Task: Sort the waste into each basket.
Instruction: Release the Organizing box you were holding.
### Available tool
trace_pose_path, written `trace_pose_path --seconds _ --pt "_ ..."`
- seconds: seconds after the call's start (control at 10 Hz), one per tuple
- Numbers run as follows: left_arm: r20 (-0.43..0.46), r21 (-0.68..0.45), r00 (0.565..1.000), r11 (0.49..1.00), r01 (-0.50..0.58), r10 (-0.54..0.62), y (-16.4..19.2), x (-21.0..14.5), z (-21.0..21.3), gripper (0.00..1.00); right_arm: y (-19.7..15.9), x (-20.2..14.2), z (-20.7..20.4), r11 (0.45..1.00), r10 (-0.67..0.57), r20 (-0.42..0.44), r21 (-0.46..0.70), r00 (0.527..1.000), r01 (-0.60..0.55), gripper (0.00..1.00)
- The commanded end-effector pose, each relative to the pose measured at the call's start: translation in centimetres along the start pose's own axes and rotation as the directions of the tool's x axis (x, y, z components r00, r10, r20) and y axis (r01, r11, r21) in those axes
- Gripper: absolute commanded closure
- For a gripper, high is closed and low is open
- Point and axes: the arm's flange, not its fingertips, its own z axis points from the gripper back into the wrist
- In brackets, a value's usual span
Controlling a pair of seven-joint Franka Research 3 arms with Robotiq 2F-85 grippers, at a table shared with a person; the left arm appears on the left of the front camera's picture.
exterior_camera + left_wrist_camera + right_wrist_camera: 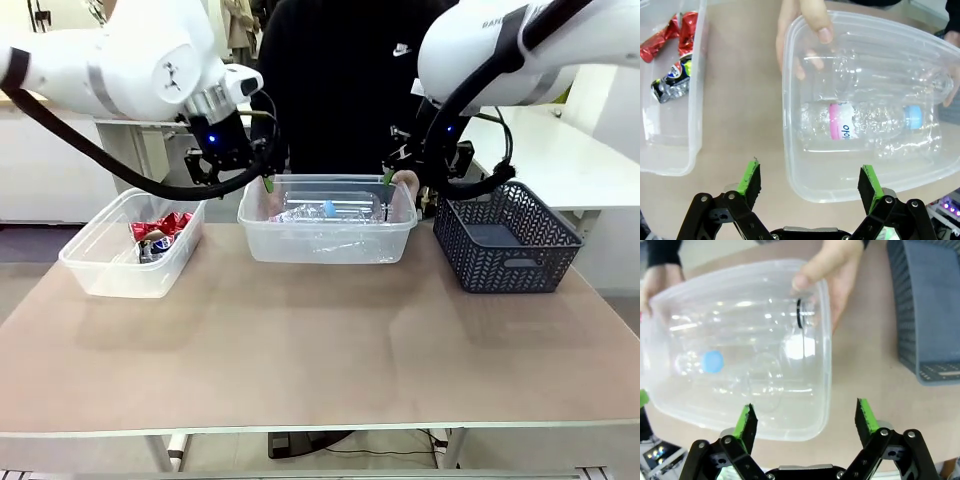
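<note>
On the left of the table (320,350) a clear tub (105,270) holds red wrappers (160,226) and a crushed can (155,246). The left gripper (266,182) hangs over the left end of the middle tub (327,243), fingers spread wide and empty. That tub holds clear bottles, one with a pink label (842,121) and blue cap (913,116). A person's hands (805,30) grip its far rim. The right gripper (388,180) hangs over its right end, also wide open and empty. A dark basket (505,240) stands farthest right.
</note>
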Motion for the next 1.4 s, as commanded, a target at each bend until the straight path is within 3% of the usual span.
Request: trace_pose_path --seconds 0.0,0.1,0.8,0.9,1.1,1.2,1.3 --pt "-0.034 -0.006 0.999 1.000 -0.008 0.008 1.4 -0.6 -0.3 0.00 -0.9 0.5 -2.8 0.981 -0.097 -0.066 -0.175 0.993 0.084 0.00" --pt "0.000 0.000 1.000 1.000 0.000 0.000 0.0 0.0 0.0 0.00 0.0 0.0 0.0 1.000 0.000 0.000 0.000 1.000 0.000 0.00" --pt "-0.009 -0.004 1.000 1.000 0.002 -0.002 0.0 -0.1 -0.2 0.00 0.3 -0.1 0.0 1.000 -0.016 -0.004 -0.027 1.000 0.016 0.00" --pt "0.025 -0.045 1.000 0.999 0.012 -0.011 -1.1 -0.4 1.6 0.00 -1.1 -1.3 2.9 0.978 -0.020 -0.051 0.209 0.999 0.030 0.00" --pt "-0.026 -0.219 0.999 0.974 -0.053 0.048 0.3 -2.8 6.4 0.00 -5.5 -6.4 8.9 0.858 -0.194 -0.193 0.442 0.962 0.262 0.00" --pt "-0.068 -0.329 0.988 0.932 -0.151 0.136 2.1 -4.3 8.7 0.00 -8.5 -9.3 11.3 0.734 -0.210 -0.250 0.598 0.945 0.322 0.00" --pt "-0.099 -0.537 0.973 0.812 -0.227 0.206 5.2 -5.5 10.5 0.00 -11.2 -11.7 12.9 0.600 -0.214 -0.268 0.722 0.939 0.343 0.00"
